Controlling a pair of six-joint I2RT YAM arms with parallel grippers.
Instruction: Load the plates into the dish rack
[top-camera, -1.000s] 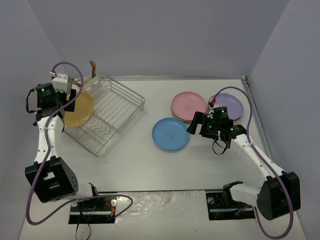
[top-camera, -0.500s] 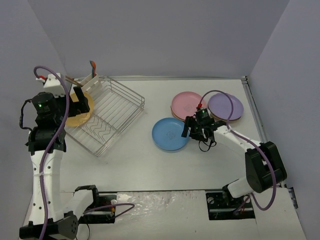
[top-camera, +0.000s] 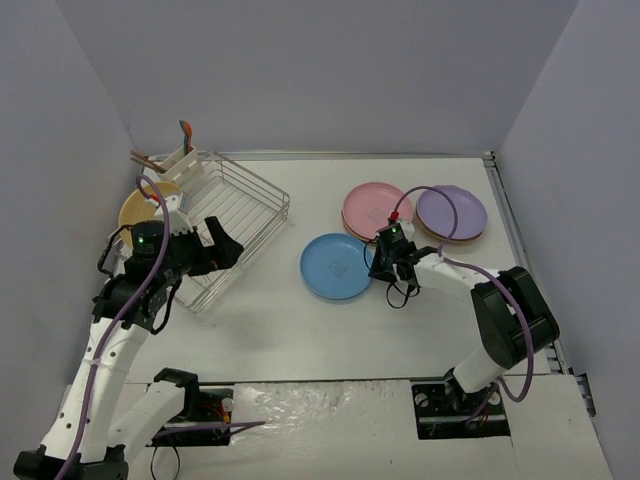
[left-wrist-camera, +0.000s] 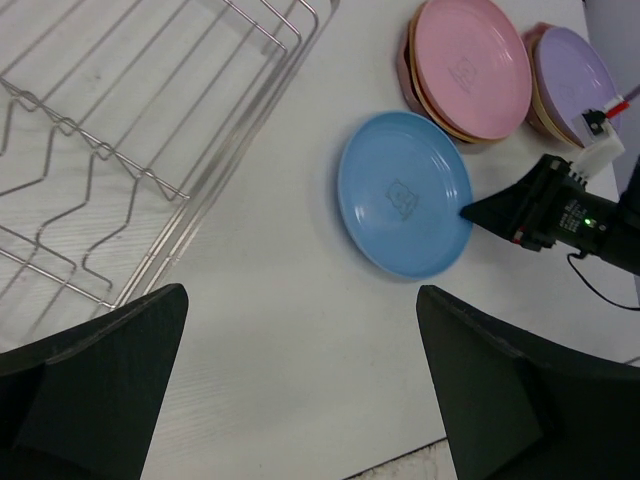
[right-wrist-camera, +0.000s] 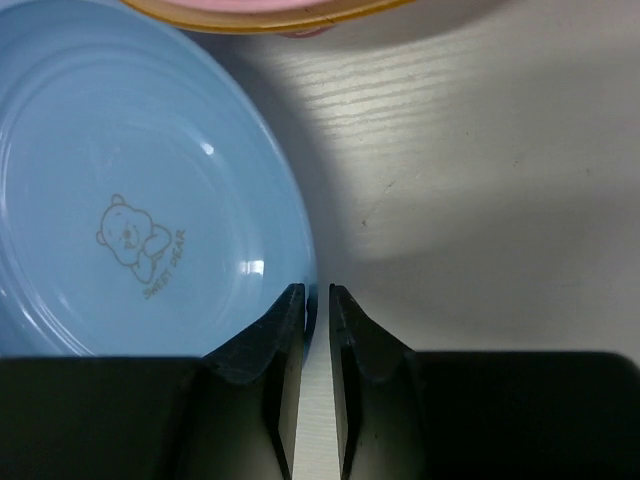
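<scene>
Blue plate (top-camera: 338, 267): flat on the counter (top-camera: 300, 330), mid-scene, near and left of two stacks. My right claw (right-wrist-camera: 318, 295) is at its right rim, one finger over the plate's inside and the other on the counter side, narrowed to a slit with the rim pinched between. Pink plate (top-camera: 377, 208): tops a stack just far of the blue one. Purple plate (top-camera: 451, 212): tops a second stack, right of the pink. Dish rack (top-camera: 215, 225): silver wire, set askew, left of the blue plate and apart from it, with a white caddy (top-camera: 183, 158) at its far corner. Yellow plate (top-camera: 140, 205): at the rack's far left side, partly hidden by my left arm; inside or outside the wires I cannot tell. My left claw (left-wrist-camera: 300, 295): over the rack's near right edge, spread wide.
</scene>
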